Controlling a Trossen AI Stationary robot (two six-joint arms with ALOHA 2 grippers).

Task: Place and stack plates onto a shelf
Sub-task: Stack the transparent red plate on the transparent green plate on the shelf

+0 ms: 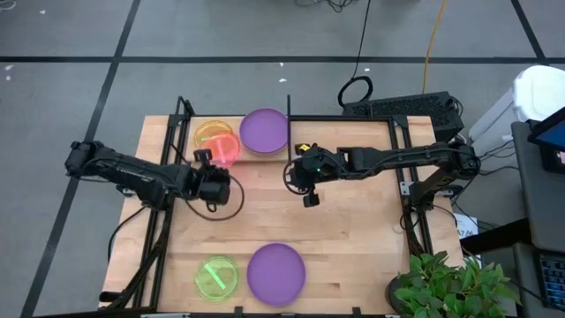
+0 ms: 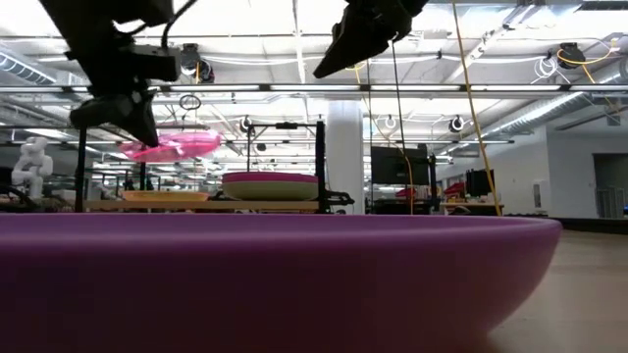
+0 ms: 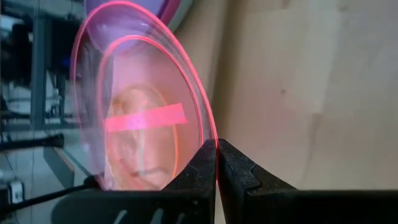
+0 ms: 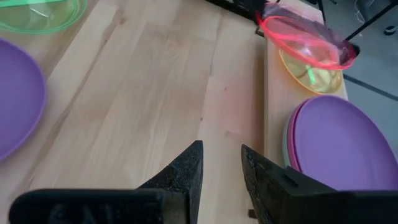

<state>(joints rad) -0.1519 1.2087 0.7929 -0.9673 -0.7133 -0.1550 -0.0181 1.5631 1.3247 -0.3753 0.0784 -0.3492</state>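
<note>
My left gripper [image 1: 209,159] is shut on a translucent red plate [image 1: 225,148] that hovers over an orange plate [image 1: 210,132] lying on the shelf [image 4: 277,112] at the table's far edge. A purple plate [image 1: 264,131] tops a stack on the same shelf, to the right of the orange one. My right gripper [image 1: 296,177] hangs open above the table's middle, nothing between its fingers [image 4: 186,171]. A green plate [image 1: 216,276] and another purple plate [image 1: 275,274] lie flat at the near edge. My left gripper pinches the red plate's rim [image 3: 211,134] between its two fingers, at their free ends. The fingers slant down from the table's left and near side. The plate is lifted clear, close to level [image 2: 172,147], above the orange plate on the shelf.
The shelf's black frame and upright post [image 1: 289,106] border the plates at the far edge. Bare wooden tabletop [image 1: 291,225] lies between the shelf and the two near plates. A keyboard [image 1: 406,108] and a potted plant [image 1: 446,287] sit at the right.
</note>
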